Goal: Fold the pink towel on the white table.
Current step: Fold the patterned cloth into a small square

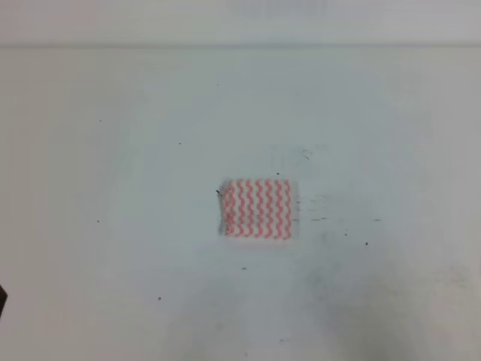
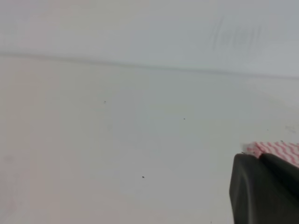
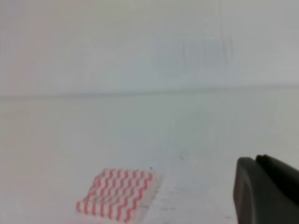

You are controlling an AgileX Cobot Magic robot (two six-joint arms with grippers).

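The white worktop (image 1: 113, 188) fills nearly the whole high view, marked with tiny dark specks and scuffs. The pink towel (image 1: 258, 209) lies flat near its middle as a small folded rectangle, touched by neither arm. Only a dark edge of the left pincer (image 2: 264, 189) and right pincer (image 3: 266, 191) shows; I cannot tell whether either is released or clenched

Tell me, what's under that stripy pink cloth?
The pink towel lies flat on the white table. Only bare tabletop shows around it; anything directly beneath is covered, though no bulge suggests something hidden.
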